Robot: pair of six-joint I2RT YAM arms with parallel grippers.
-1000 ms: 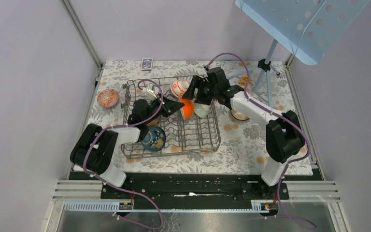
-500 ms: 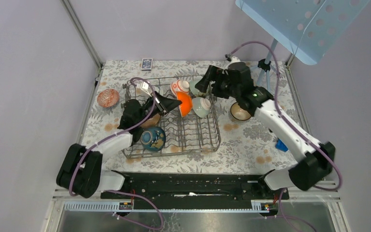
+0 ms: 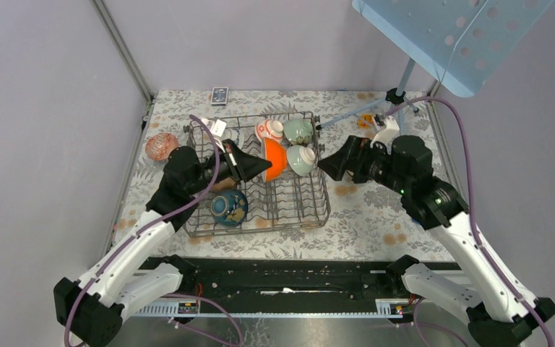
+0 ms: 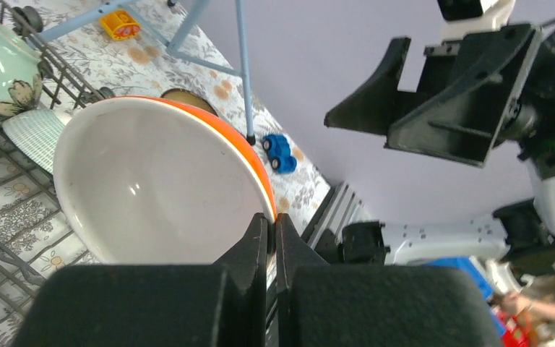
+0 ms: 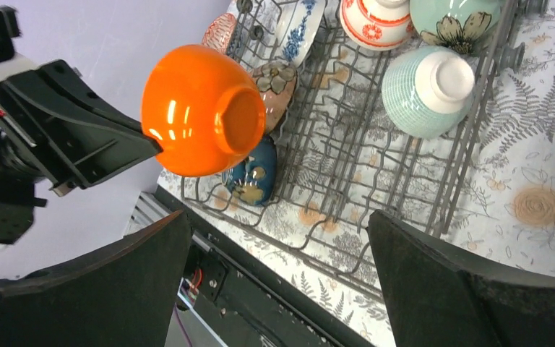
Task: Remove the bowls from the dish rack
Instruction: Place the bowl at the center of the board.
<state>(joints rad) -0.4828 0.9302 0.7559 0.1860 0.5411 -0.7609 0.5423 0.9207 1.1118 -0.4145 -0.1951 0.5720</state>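
Far left: red patterned bowl (image 3: pixel 162 147) sits on the table (image 3: pixel 376 217), just outside the left rim of the dish rack (image 3: pixel 274 225), in a narrow strip by the wall.

Rack sits centre-left and takes up most of the table's depth. Blue bowl (image 3: pixel 230 207) lies in its near-left part.

Left gripper (image 3: pixel 260 165) is over the rack's middle, fingers (image 4: pixel 260 238) pinched narrow on the rim of the orange bowl (image 3: pixel 277 159). The bowl is on its side, foot pointing right, raised above the tines.

Far-right corner of the rack: white-and-red bowl (image 3: pixel 269 130) and green flowered bowl (image 3: pixel 298 131) side by side. The ribbed pale green bowl (image 3: pixel 301 160) is just nearer, against the right rim.

Right gripper (image 3: pixel 334 165) hovers just outside that rim, fingers (image 5: pixel 470 289) spread wide, holding nothing.

Right of the rack: open patterned table, with a blue toy car (image 4: pixel 280 153) near the right edge.
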